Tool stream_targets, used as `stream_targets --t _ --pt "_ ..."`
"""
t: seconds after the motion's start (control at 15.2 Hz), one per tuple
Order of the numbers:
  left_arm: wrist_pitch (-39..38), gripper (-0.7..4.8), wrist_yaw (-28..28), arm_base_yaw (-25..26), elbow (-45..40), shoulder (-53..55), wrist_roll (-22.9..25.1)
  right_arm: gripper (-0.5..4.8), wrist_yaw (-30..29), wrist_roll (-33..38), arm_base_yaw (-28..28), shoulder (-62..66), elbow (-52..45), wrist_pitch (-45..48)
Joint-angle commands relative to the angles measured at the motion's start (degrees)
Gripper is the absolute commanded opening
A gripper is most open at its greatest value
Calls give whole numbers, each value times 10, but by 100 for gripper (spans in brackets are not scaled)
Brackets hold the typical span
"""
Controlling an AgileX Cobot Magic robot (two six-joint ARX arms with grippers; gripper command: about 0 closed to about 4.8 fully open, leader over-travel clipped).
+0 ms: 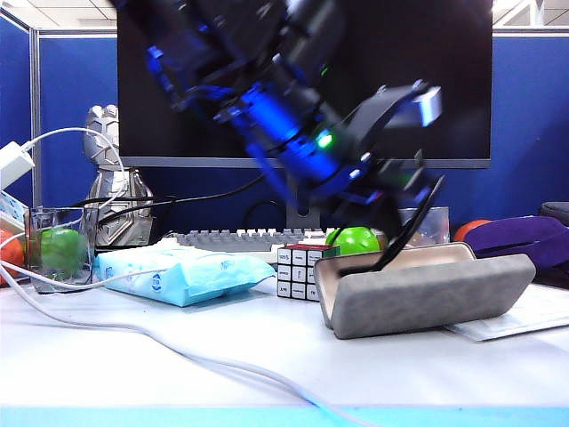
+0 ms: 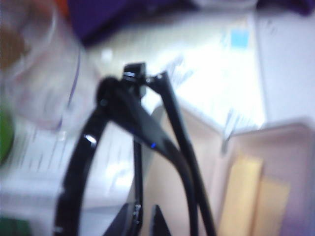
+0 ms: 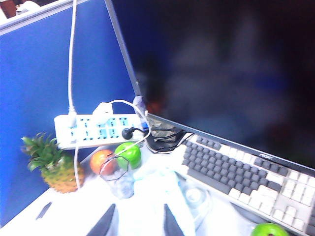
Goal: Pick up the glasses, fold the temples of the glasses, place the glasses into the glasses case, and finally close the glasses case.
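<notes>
1. My left gripper (image 1: 391, 227) is reaching across over the open glasses case (image 1: 427, 298), and it's pinching the glasses (image 2: 123, 162). The fingers themselves barely show in my left wrist view, just two dark tips at the edge with the frame between them.
2. The glasses up close: thin glossy black frame, clear lenses, and everything's kinda blurry. The temples (image 2: 179, 142) are slim black bars. One runs right alongside the frame from the hinge, so it looks folded in. Can't say for sure about the other.
3. In the exterior view a black arm of the glasses hangs down from my gripper and dips behind the front wall of the case.
4. The case is grey and felt-looking with rounded corners, lying open on the white table (image 1: 178, 356), pale cream lining inside. It sits just beside a Rubik's cube (image 1: 298, 271), with a pale blue tissue pack (image 1: 178, 274) further to the left.
5. My right gripper (image 3: 136, 221) is off doing nothing, fingers spread apart and empty, hovering over the far side near the keyboard (image 3: 246, 172) and a power strip (image 3: 93, 130).
</notes>
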Motion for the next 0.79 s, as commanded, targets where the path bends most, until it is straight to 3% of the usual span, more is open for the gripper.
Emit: stream_targets --t 0.07,0.26,0.4,0.66,0.73,0.79 --pt "-11 -6 1 -8 4 3 7 117 -11 -3 0 -3 2 -1" --pt "-38 3 -12 -10 4 3 22 117 -11 -10 0 -4 2 -16" --pt "-38 92 -12 -9 4 3 22 117 -10 -16 0 -9 2 -23" --pt "-37 94 -7 -10 8 3 22 117 -6 -29 0 -22 2 -23" --pt "-37 135 -7 -10 13 2 22 117 -6 -30 -1 -22 2 -24" --pt "-48 209 -5 -10 22 2 22 117 -6 -31 -1 -22 2 -24"
